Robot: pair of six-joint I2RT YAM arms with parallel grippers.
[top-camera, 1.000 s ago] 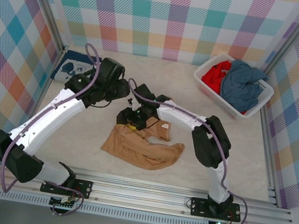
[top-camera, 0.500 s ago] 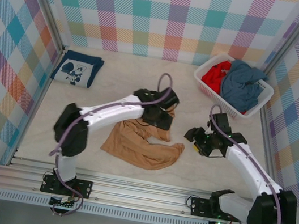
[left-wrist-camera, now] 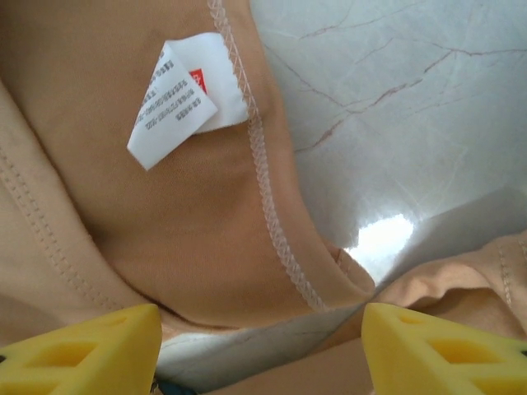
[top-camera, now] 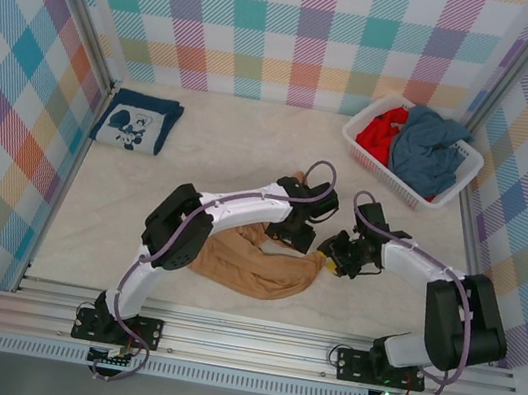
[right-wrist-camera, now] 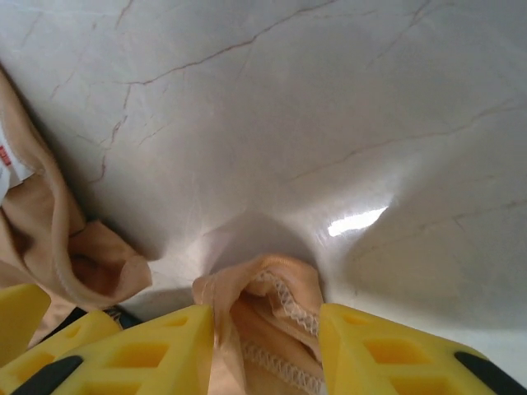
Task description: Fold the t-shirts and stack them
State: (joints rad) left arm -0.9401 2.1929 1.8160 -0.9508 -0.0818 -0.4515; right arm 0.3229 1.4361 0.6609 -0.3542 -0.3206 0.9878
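The right gripper (right-wrist-camera: 268, 329) has its jaws closing around a raised fold at the edge of the tan t-shirt (right-wrist-camera: 276, 290). The left gripper (left-wrist-camera: 262, 329) hangs just beside it, jaws wide apart and holding nothing, over the collar and its white label (left-wrist-camera: 177, 103). The shirt lies crumpled mid-counter (top-camera: 221, 150) — a folded navy t-shirt (top-camera: 137, 122) sits at the back left.

White care label (left-wrist-camera: 185, 99) sitting stitched at the tan t-shirt (left-wrist-camera: 165, 239) seam, carrying tiny grey print and a red mark, too small for reading. Navy t-shirt (top-camera: 137, 122) showing a white graphic, no legible lettering.
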